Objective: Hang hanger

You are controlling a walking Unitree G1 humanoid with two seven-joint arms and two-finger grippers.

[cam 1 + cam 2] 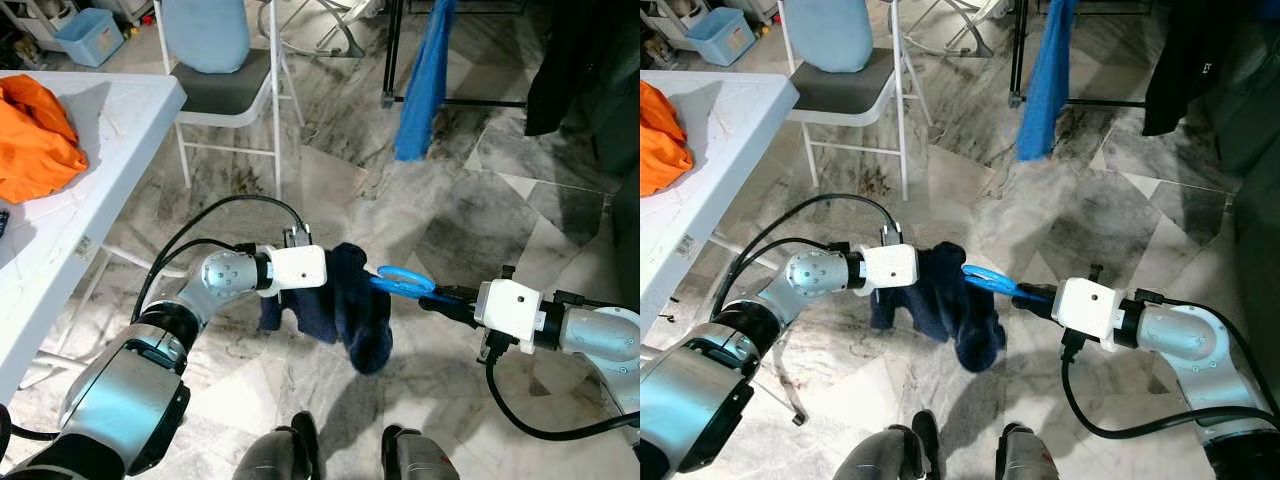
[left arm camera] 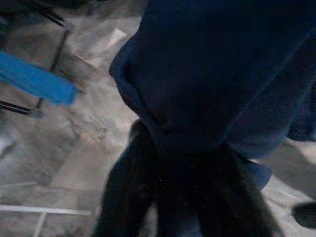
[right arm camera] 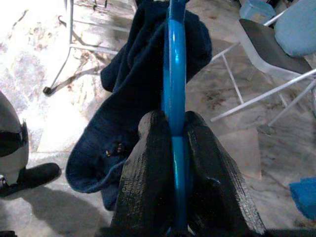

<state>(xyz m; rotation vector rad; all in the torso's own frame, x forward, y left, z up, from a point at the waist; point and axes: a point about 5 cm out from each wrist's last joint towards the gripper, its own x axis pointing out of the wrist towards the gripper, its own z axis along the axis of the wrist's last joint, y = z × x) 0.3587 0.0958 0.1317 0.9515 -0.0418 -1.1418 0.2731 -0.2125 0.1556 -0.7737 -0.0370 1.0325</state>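
You have the blue hanger [image 1: 402,279] pinched edge-on in the fingers of the right gripper [image 3: 174,148], closed tight on its flat bar, so the frame stays level out in front of you. The dark blue garment [image 1: 345,303] is held up by the left gripper, just at the hanger's far end, and sags below it, low above the marble floor [image 1: 470,210] between the two arms. The left gripper [image 2: 163,197] is pushed into the cloth from the other side; its wrist view shows dark fingers bunched in fabric. It looks like the hold that keeps the garment off the floor.

The hanging spot is probably the black rack [image 1: 392,60] ahead, where a bright blue cloth [image 1: 425,80] already hangs. Open floor lies between you and it. Mind the white worktop [image 1: 100,170] with the orange cloth [image 1: 35,140] close on your left, and the folding chair [image 1: 225,90] beyond it. Dark clothing [image 1: 585,70] crowds the right side, so approach down the middle.
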